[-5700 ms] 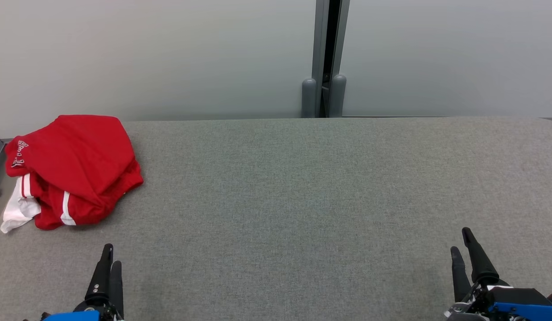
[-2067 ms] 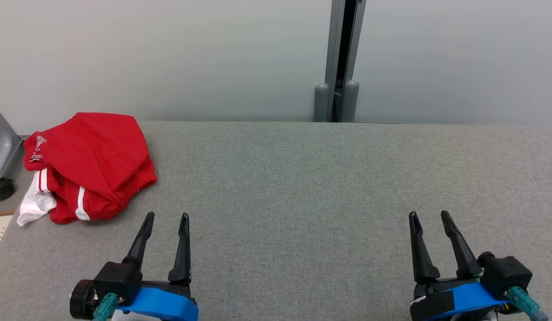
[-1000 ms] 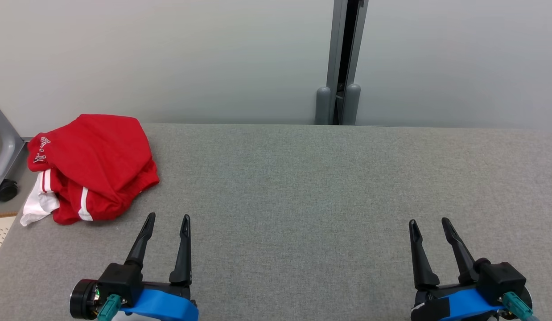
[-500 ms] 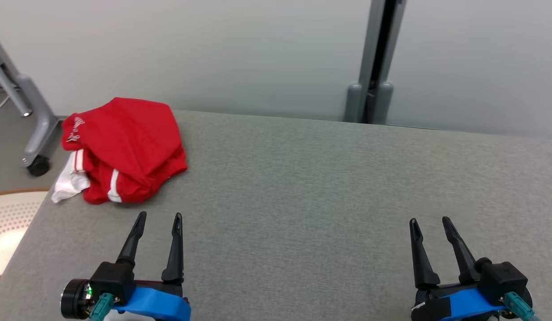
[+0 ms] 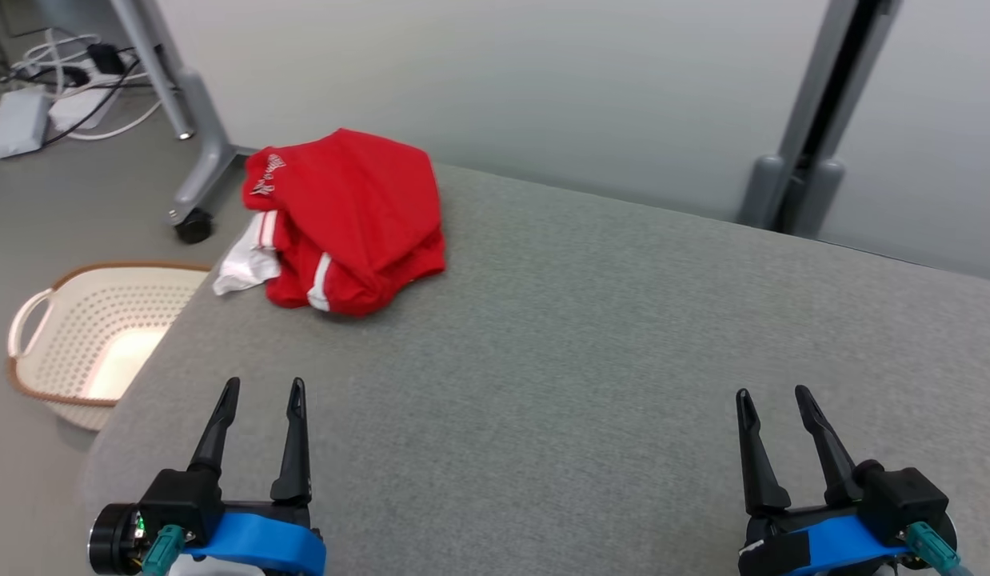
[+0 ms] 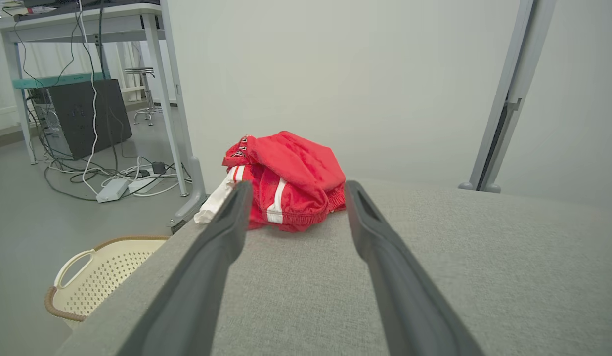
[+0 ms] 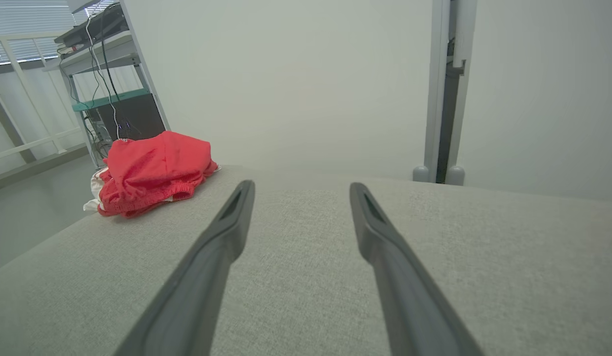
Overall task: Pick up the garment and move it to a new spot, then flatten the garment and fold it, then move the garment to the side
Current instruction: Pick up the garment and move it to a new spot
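Biggest thing in front of me is the wall (image 5: 543,88), pale and smooth across the back of the head view. On its right is a grey post (image 5: 815,120) with a dark slot down it. Below that is the desk (image 5: 591,336), a broad grey top with a fine woven, felt-like surface and a rounded near-left corner. Off its left edge, down on the floor (image 5: 31,208), sits a cream basket (image 5: 71,336). It's oval and perforated, with a brown rim and a loop handle.

The garment (image 5: 359,208) lies at the far left corner of the desk. It's a crumpled red heap with white stripes and white lettering, and a white flap spills at the left edge.

Left end effector (image 5: 265,386) is at lower left, fingers spread, nothing between them. Right end effector (image 5: 772,392) is at lower right, likewise parted and empty. Both are over the near part of the desk, well apart from the garment.

Now the left wrist camera gives me a low side angle the head doesn't. I can make out the garment's gathered elastic hem, framed between two dark tapered fingers (image 6: 222,247). Behind it stand a dark computer tower (image 6: 83,116) and a white power strip (image 6: 112,190). The right wrist camera puts the garment far off to its left, with the post standing straight on its right. From above, the head view adds a grey metal leg (image 5: 195,144) ending in a black caster (image 5: 193,232), just beyond the garment.
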